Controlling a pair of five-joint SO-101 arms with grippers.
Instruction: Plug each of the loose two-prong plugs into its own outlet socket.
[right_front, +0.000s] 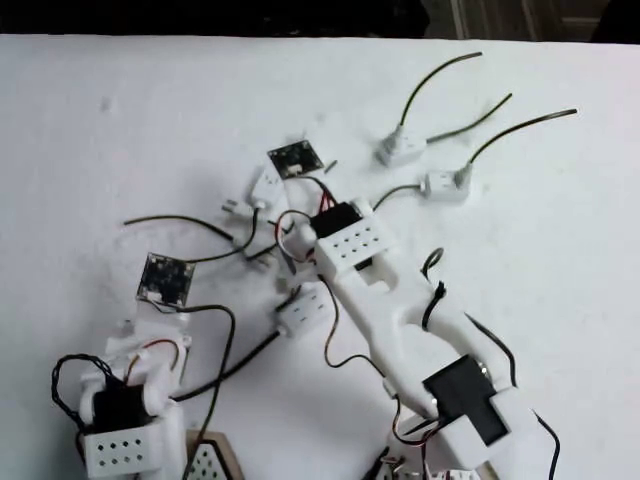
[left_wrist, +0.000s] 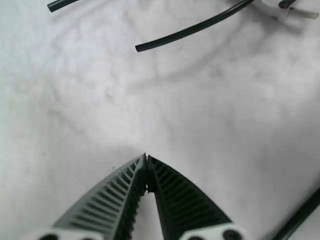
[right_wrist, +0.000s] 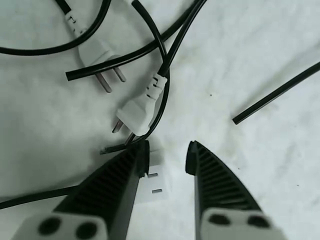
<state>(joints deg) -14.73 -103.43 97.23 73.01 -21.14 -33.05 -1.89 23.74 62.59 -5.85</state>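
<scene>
Grasp step, I judge: my right end effector (right_wrist: 167, 150) hangs wide and empty over a socket (right_wrist: 154, 182), nearest loose plug (right_wrist: 136, 112) on the bench (right_wrist: 260, 40) just past its tips; left end effector (left_wrist: 146, 161) is pinched together, empty; next move needs a short advance onto the plug body.

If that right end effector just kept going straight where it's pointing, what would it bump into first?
Most likely the white two-prong plug, which lies just ahead of the open right end effector. Depth is unclear, so it might touch the table first.
</scene>
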